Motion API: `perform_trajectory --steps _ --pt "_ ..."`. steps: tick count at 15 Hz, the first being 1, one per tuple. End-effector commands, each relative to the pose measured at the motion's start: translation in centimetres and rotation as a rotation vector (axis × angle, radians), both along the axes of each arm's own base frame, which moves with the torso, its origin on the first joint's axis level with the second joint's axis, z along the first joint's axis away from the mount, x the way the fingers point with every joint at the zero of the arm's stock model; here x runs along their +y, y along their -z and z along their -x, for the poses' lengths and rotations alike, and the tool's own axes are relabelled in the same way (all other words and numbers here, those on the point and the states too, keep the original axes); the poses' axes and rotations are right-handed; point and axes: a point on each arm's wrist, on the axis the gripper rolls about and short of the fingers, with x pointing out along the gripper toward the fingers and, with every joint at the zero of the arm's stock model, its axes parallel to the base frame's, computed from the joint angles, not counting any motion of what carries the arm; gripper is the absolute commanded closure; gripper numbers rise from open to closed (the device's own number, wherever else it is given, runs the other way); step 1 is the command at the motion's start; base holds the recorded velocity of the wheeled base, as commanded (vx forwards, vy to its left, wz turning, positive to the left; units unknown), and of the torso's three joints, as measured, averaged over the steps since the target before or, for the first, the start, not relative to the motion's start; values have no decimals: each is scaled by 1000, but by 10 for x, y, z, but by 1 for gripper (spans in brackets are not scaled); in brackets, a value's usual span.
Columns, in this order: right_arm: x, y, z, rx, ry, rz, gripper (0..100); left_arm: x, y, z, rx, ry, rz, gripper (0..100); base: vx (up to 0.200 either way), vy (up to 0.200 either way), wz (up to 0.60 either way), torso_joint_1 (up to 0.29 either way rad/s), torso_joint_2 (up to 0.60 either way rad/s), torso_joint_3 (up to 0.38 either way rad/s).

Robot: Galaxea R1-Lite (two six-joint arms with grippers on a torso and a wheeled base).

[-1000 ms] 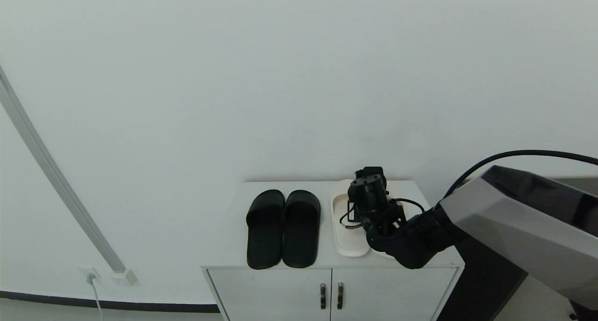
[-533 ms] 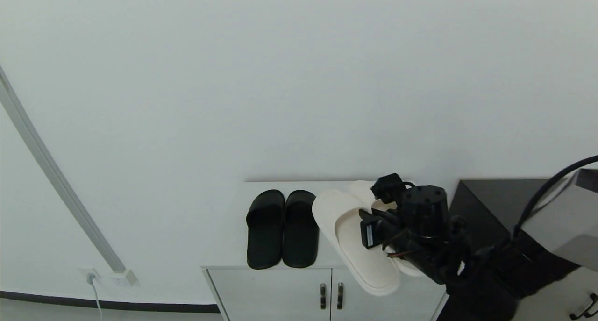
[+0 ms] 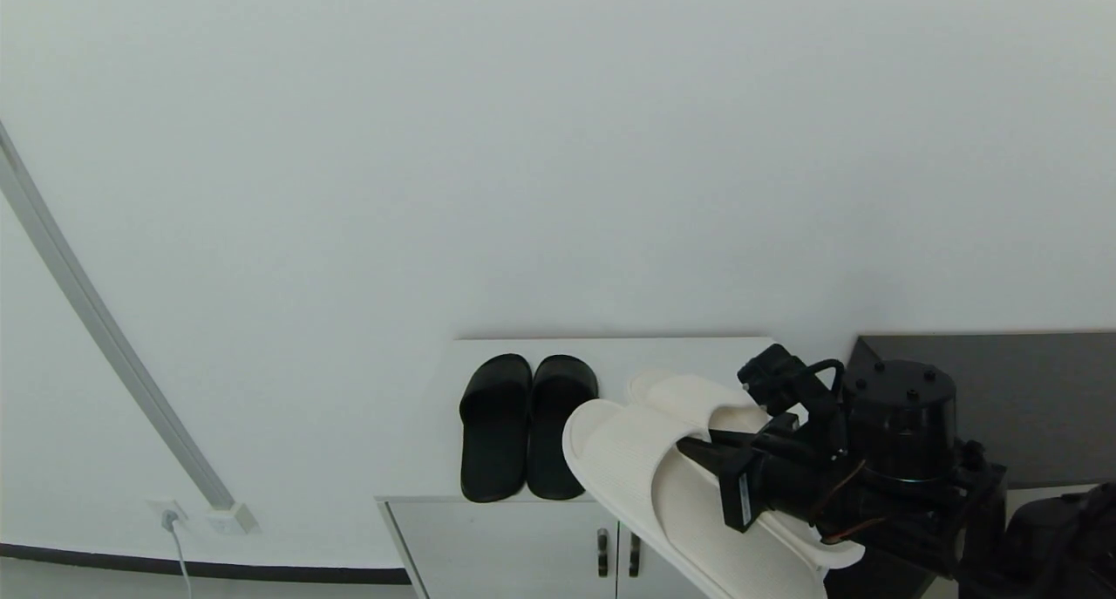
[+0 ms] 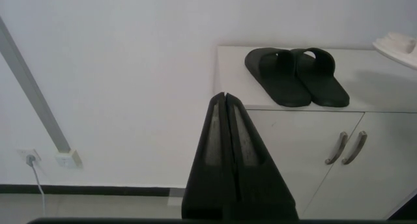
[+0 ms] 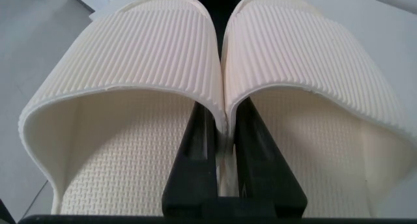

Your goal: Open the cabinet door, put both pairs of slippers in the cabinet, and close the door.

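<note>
Nearest the head camera, the right gripper (image 3: 697,449) is clamped on the inner edges of both white slippers (image 3: 645,477), pinching the pair side by side with the toes pointing away from the wrist. A second ago it was down over them on the cabinet (image 3: 680,355) top; half a second ago the pair was lifted and tilting; now the pair has been drawn off the top to the lower right of the frame, hanging in front of the cabinet's front edge and covering part of the right door. So the first pair is in hand and off the surface, which likely means the pick is done. The left gripper (image 4: 225,100) is pressed shut on nothing, at the lower middle of its wrist view, facing the cabinet from off to one side. Behind the white pair, both doors (image 3: 497,547) look closed, with the handles (image 3: 602,551) untouched at the bottom centre, so a door probably has to be opened before the pair can go in. Farther back, the black slippers (image 3: 527,425) lie side by side on the top, left of centre, where they lay a second ago.
</note>
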Motion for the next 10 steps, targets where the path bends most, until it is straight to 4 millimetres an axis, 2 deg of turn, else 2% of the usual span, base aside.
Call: perform_trajectory --steps 1,2,9,10 --pt "-2 1 4 8 -2 6 100 0 0 0 1 1 0 100 0 0 0 0 0 0" --pt "-1 1 3 5 -2 4 100 0 0 0 1 2 0 100 0 0 0 0 0 0" --pt "0 1 11 7 -24 7 100 0 0 0 1 1 0 100 -200 0 0 -2 -1 4" --pt "0 3 11 11 -24 11 100 0 0 0 1 1 0 100 0 0 0 0 0 0"
